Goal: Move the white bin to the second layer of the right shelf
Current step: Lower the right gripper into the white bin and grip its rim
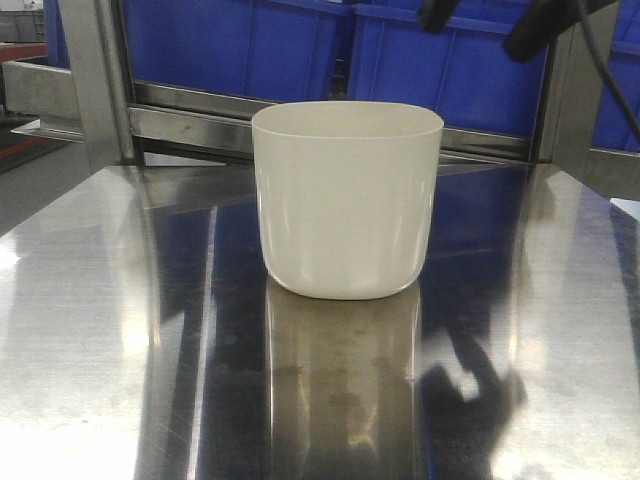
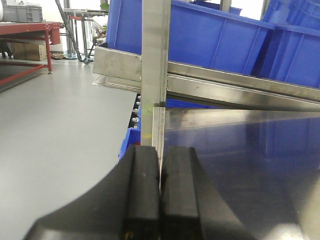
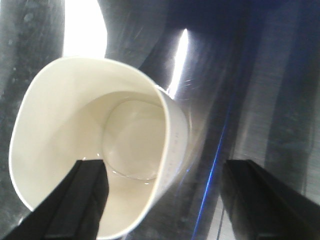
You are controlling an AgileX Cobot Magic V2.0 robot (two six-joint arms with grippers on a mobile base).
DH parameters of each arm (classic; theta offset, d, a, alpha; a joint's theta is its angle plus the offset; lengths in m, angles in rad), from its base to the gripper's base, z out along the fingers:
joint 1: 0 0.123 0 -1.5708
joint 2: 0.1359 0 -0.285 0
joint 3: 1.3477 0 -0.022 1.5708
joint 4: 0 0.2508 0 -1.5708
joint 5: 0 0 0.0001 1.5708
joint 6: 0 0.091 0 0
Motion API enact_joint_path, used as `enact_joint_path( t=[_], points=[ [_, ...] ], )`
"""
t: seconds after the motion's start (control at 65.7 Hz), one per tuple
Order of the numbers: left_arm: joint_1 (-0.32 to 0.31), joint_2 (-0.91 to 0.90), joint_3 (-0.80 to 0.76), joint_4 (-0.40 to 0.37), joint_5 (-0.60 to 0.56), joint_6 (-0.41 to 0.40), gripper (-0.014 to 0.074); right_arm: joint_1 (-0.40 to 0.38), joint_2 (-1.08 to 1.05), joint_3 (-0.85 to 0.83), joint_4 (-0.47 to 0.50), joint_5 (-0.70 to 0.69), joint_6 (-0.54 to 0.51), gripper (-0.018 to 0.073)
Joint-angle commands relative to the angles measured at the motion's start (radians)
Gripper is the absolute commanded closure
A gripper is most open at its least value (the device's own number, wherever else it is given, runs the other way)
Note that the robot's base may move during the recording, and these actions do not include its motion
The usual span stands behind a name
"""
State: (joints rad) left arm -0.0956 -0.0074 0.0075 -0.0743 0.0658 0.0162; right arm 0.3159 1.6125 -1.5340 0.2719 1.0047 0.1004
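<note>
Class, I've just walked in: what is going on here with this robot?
The cream-white plastic bin stands upright and empty on the shiny steel tabletop, before blue plastic crates. The open right gripper straddles its wall, one finger over the inside, one outside; not yet gripped. The left gripper is shut on nothing by the table's edge.

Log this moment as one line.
white bin upright on steel tabletop | right gripper open, above bin | left gripper shut, empty

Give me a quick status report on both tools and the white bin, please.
Left tool shut, empty. Right tool open astride white bin wall. Bin upright on steel table. Blue crates behind.
</note>
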Motion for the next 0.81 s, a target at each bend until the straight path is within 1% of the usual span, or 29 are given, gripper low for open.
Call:
enact_joint_path(
  t=[0.0,0.122,0.304,0.791],
  points=[
    [-0.006,-0.003,0.037,-0.001,-0.086,-0.007,0.0512,0.014,-0.012,-0.050,-0.001,-0.022,-0.013,-0.0022],
    [-0.006,-0.003,0.037,-0.001,-0.086,-0.007,0.0512,0.034,0.021,-0.050,-0.041,-0.009,-0.013,-0.0022],
    [-0.006,-0.003,0.037,-0.001,-0.086,-0.007,0.0512,0.052,0.065,-0.050,-0.066,0.008,-0.013,-0.0022],
    [-0.006,-0.003,0.037,-0.001,-0.086,-0.007,0.0512,0.053,0.174,-0.050,-0.069,0.008,-0.013,-0.0022]
  ],
)
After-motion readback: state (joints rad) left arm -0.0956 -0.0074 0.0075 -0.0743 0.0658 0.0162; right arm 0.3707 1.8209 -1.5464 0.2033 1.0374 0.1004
